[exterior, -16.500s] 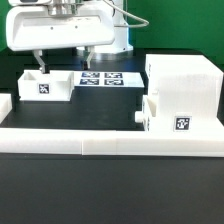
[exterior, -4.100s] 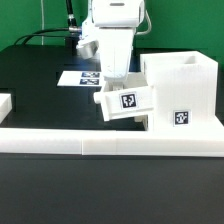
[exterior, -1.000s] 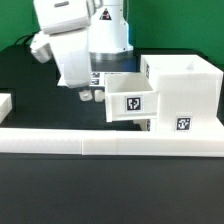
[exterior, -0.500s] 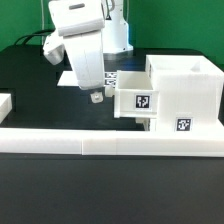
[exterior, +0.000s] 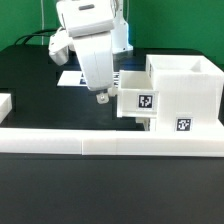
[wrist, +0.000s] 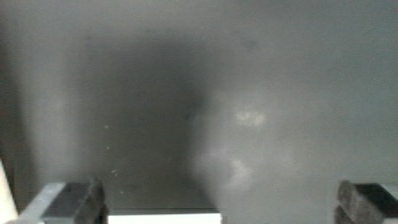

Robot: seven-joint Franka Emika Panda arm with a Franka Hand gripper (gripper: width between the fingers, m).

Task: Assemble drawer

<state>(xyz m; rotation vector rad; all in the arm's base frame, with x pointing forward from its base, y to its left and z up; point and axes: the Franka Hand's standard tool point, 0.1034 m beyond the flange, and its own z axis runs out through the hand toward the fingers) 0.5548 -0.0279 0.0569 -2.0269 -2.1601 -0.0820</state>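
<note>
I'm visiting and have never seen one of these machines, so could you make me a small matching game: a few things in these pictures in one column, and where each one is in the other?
Things:
1. upper tray
2. lower tray
3. hand
4. marker board

Places:
A. flat on the black table, behind the arm
B. low in the housing, just behind the border wall
C. partly pushed into the housing, sticking out to the exterior view's left
D. above the table, just beside the upper tray

Pairs: 1-C, 2-B, 3-D, 4-A

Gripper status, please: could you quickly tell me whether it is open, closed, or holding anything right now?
Gripper: open and holding nothing; the wrist view shows its fingers spread wide apart with nothing between them.
</note>
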